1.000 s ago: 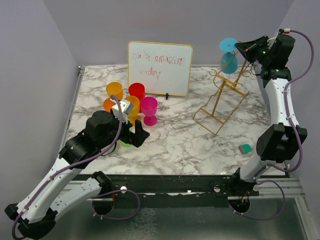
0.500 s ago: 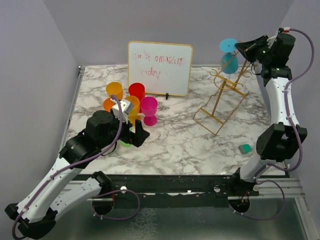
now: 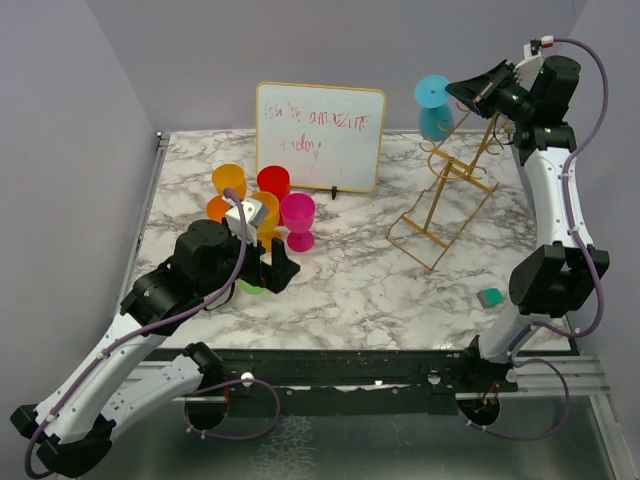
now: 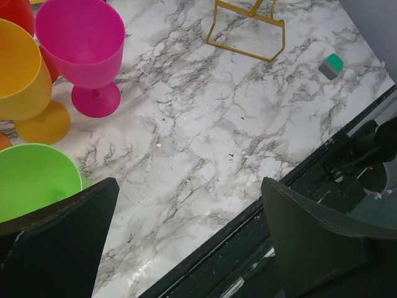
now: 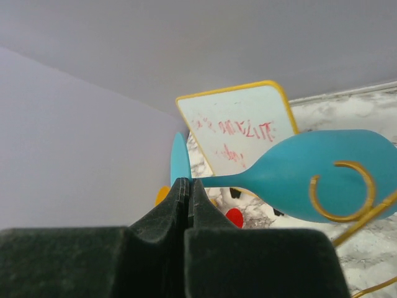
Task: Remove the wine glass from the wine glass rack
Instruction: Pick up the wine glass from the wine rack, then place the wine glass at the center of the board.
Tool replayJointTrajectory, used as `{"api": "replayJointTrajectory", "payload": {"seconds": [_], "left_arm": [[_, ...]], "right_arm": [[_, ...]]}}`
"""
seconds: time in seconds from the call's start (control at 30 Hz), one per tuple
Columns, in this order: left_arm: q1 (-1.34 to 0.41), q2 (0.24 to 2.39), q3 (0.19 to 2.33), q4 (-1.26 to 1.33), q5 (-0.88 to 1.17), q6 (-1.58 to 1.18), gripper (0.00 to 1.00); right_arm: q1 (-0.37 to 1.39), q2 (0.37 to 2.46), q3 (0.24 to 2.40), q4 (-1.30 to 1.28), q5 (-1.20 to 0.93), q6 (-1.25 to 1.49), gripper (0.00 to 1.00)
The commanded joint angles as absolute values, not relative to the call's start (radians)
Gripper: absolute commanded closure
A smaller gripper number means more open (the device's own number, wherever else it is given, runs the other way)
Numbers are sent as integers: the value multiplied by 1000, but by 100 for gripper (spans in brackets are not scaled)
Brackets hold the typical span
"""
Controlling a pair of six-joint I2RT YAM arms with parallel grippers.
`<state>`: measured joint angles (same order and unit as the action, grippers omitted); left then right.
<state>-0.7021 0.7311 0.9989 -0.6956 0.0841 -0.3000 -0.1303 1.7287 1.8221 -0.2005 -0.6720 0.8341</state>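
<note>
My right gripper (image 3: 458,93) is shut on the stem of the teal wine glass (image 3: 435,108), held high with its round foot up and bowl down. It hangs just left of the upper end of the gold wire wine glass rack (image 3: 440,195). In the right wrist view the pads (image 5: 180,192) pinch the stem by the foot, the wine glass bowl (image 5: 298,177) lies to the right, and a gold curl of the rack (image 5: 340,186) crosses it. Whether they touch I cannot tell. My left gripper (image 4: 189,186) stands open and empty beside the goblets.
A white dry-erase board (image 3: 320,135) stands at the back. Pink (image 3: 297,215), red (image 3: 273,182), orange and yellow goblets cluster at the left; a green one (image 4: 34,177) sits by my left finger. A small teal block (image 3: 489,297) lies near the right arm.
My right gripper has risen and moved left, carrying the teal wine glass away from the rack's top rails. The left arm has not moved.
</note>
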Motion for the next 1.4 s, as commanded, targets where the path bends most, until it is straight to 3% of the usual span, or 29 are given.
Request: {"api": "replayJointTrajectory", "payload": {"seconds": [0.0, 0.4, 0.97, 1.37], "left_arm": [[-701, 712, 1011, -684, 51, -322, 1], [-699, 680, 1038, -672, -21, -348, 1], [-701, 673, 1088, -591, -58, -411, 1], [-700, 655, 1094, -542, -28, -456, 1]], "right_arm": [[-81, 1762, 1890, -219, -826, 766, 99], [55, 1706, 1901, -336, -944, 572, 99], [174, 1379, 1562, -150, -1106, 573, 99], [230, 1225, 1394, -176, -1129, 538, 99]]}}
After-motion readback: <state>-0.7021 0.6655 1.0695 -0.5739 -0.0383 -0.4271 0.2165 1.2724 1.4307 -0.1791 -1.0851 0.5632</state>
